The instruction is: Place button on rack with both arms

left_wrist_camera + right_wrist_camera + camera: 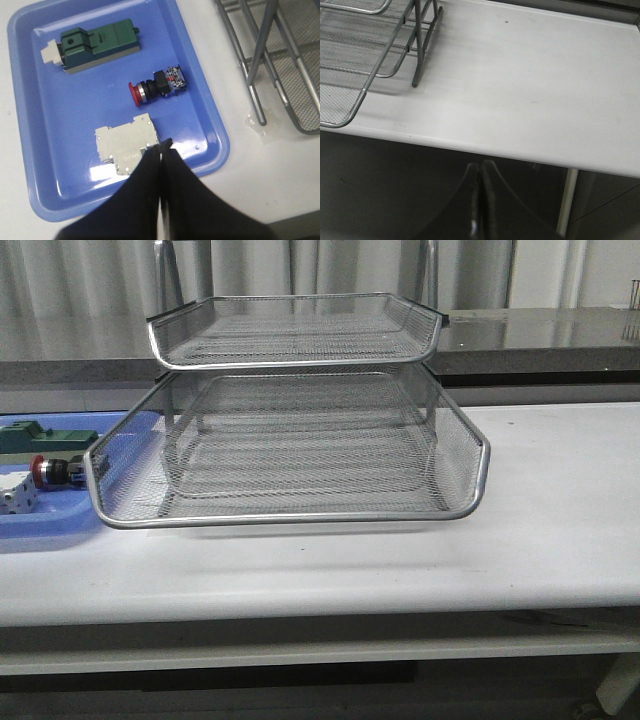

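Task at its outset: we have not yet grasped the button, and the rack holds nothing.

We see the button (pixel 159 85) lying on its side in the blue tray (pixel 35 165), between the green block (pixel 95 44) and the white block (pixel 127 142), touching neither. Our left gripper (pixel 163 146) hangs above the tray's near part with its fingers pressed together and empty, well short of the button. Our right gripper (pixel 479 200) is likewise closed on nothing, off the table (pixel 530 90) edge beside the rack (pixel 290 455). The mesh trays appear bare. We judge that everything is left to do: grasping, carrying and placing.
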Motion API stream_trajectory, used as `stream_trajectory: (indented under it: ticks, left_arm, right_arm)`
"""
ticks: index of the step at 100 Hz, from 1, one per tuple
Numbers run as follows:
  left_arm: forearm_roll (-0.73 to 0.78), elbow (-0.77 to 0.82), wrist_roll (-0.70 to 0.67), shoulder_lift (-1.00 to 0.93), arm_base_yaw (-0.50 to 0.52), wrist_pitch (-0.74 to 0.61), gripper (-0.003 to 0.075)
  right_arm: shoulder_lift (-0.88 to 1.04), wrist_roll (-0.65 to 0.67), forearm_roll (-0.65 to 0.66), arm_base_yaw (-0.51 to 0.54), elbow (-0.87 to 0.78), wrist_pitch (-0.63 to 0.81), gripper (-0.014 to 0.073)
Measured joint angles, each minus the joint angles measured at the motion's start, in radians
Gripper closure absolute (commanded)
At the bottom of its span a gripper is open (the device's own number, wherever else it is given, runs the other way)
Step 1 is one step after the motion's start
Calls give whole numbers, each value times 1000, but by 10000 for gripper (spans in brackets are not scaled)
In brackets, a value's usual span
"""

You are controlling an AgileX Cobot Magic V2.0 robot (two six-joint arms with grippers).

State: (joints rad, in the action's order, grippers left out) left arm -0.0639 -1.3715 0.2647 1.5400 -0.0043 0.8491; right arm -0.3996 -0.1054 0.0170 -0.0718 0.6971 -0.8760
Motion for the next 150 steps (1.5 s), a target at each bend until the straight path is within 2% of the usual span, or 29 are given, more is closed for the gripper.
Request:
stream_trajectory:
  ticks: [9, 16, 26, 35, 51, 73, 82, 108, 150]
  left_arm:
    - [0, -28, 16, 22, 0, 22, 584]
    - [0, -37, 34, 28, 0, 28, 428]
    - [0, -40, 102, 30, 0, 32, 162]
    - [0, -40, 147, 30, 0, 32, 28]
    - [0, -40, 230, 33, 0, -20, 43]
    - [3, -40, 484, 70, -35, -95, 62]
    - [8, -46, 546, 110, -56, -124, 62]
    - [32, -160, 575, 305, -79, -124, 62]
    - [122, -467, 575, 598, -81, 31, 62]
  right_arm:
    - [0, 0, 0, 0, 0, 0, 665]
    - [0, 0, 0, 0, 0, 0, 665]
    - [0, 0, 0, 0, 0, 0, 665]
    - [0, 0, 0, 0, 0, 0, 665]
    - [0, 0, 0, 0, 0, 0, 665]
    - [0, 0, 0, 0, 0, 0, 665]
    - [0, 0, 0, 0, 0, 0, 665]
    - [0, 0, 0, 0, 0, 0, 665]
    - [0, 0, 0, 0, 0, 0, 665]
